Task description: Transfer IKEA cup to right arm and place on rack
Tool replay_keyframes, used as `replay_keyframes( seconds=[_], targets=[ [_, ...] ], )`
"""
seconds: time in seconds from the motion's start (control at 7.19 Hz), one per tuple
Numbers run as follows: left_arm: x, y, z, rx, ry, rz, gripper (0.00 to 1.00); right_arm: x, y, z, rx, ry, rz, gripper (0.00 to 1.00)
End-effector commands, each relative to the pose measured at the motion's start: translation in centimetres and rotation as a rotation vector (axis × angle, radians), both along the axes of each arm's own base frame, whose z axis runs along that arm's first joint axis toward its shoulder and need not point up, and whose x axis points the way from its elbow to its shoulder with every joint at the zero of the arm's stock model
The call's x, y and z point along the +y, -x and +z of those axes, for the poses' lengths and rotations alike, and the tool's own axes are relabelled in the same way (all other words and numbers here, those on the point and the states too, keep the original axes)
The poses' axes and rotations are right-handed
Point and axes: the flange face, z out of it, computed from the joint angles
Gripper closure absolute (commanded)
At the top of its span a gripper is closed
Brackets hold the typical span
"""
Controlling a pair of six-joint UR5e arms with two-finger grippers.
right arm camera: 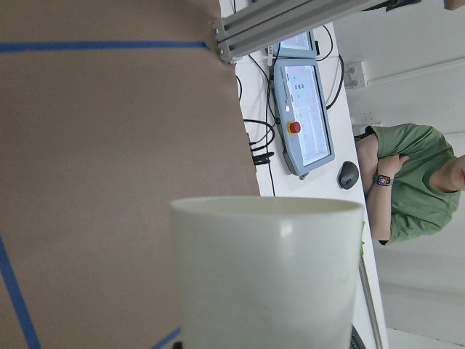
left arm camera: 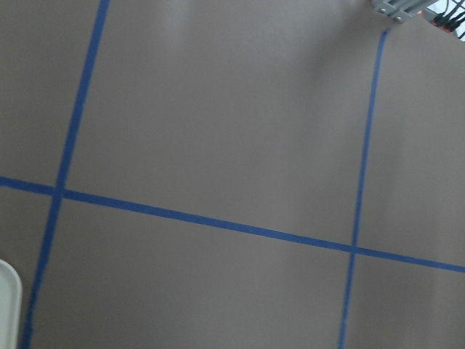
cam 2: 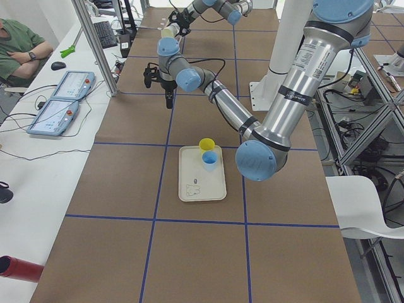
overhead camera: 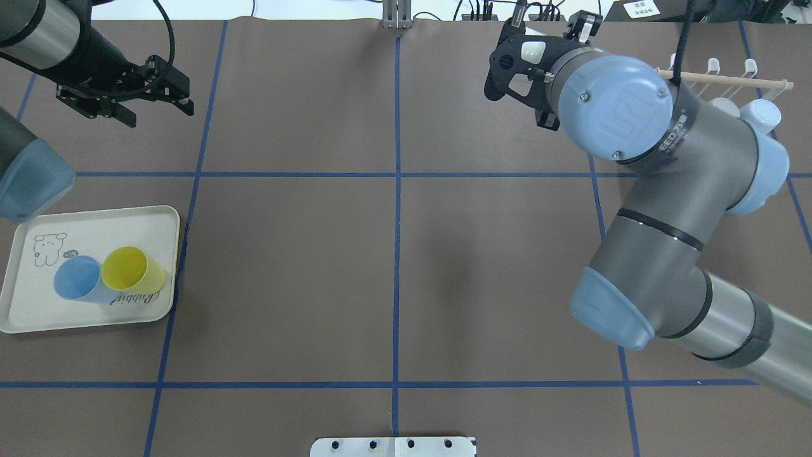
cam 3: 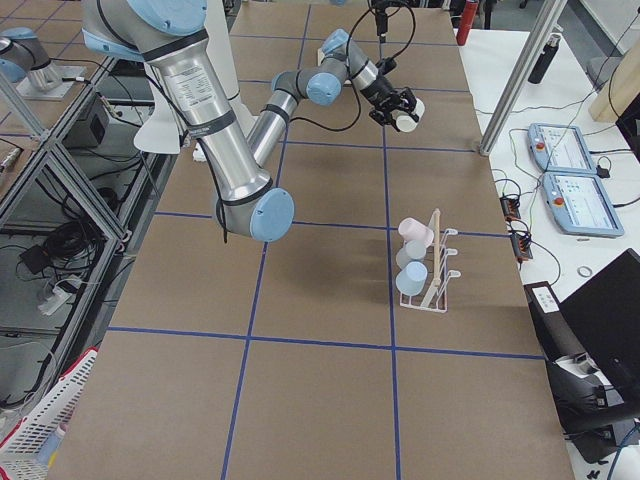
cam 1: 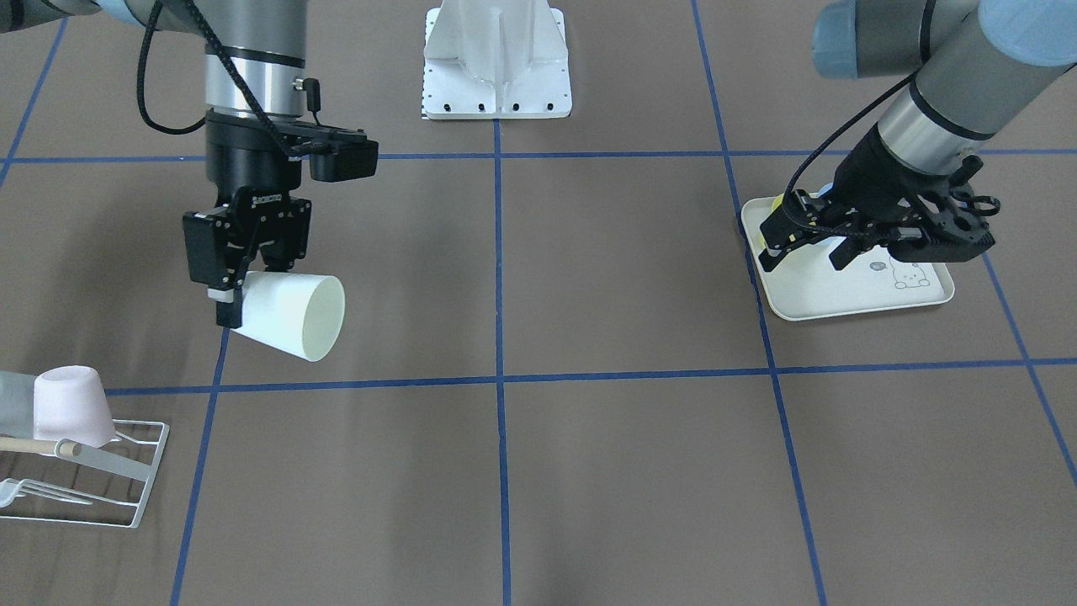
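White cup [cam 1: 290, 316]; cream tray [overhead camera: 95, 222]; blue cup [overhead camera: 77, 279]; yellow cup [overhead camera: 127, 270]; blue-lined brown table [overhead camera: 285, 266].

Tray [overhead camera: 114, 222] at the table [overhead camera: 393, 266]'s left end, rack [cam 1: 109, 464] at right.

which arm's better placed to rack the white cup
Right. The right end effector grips the white cup, and the rack sits on its side. The left end effector is open, across the table.
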Motion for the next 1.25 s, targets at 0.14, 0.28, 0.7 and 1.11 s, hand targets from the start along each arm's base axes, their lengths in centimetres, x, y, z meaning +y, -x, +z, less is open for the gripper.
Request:
replay_keyframes(
  seconds=[0.14,0.28,0.7,1.11],
  targets=[
    [0.2,-0.2,0.9,-0.019,-0.010,0.026,0.00,-4.8,-10.6,6.5,0.440,0.004,-0.128,1.00],
    [0.2,-0.2,1.0,-0.018,-0.010,0.028,0.00,-5.3,-12.6,8.6,0.532,0.018,-0.175,1.00],
    [0.0,-0.3,1.3,-0.021,-0.004,0.028,0.00,-9.3,-15.5,14.9,0.801,0.002,-0.267,0.99],
    [0.2,-0.4,1.2,-0.018,-0.004,0.028,0.00,-14.4,-18.2,23.3,0.995,-0.087,-0.378,0.99]
  ],
)
